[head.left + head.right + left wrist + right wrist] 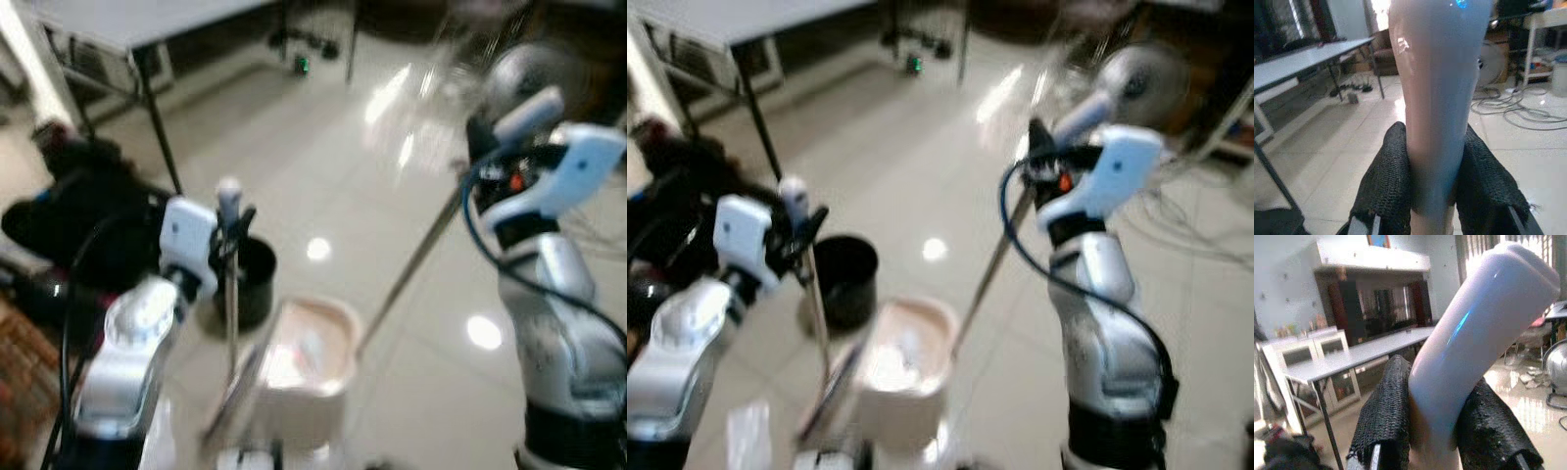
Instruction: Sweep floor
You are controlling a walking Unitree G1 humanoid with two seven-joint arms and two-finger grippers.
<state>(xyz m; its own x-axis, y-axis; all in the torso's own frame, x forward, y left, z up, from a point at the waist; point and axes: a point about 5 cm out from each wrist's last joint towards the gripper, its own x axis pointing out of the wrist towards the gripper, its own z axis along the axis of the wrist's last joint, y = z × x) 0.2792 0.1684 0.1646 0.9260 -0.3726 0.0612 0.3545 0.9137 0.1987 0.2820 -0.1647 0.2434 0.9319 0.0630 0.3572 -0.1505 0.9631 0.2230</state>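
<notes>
Two grippers are holding tools above a glossy pale tiled floor (pixel 323 176). Left gripper (pixel 233 230) is clamping its black fingers (pixel 1386 191) around the pale upright handle (pixel 1437 98) of a long-handled broom, which is resting on the floor just beside a black cylindrical bin (pixel 247 279). Right gripper (pixel 1043 162) is closing its fingers (pixel 1386 416) on the rounded white grip (pixel 1474 338) of a thin metal dustpan pole (pixel 411 264), slanting down toward the cream plastic pan. Beyond the bin, a grey folding table (pixel 147 20) is standing.
</notes>
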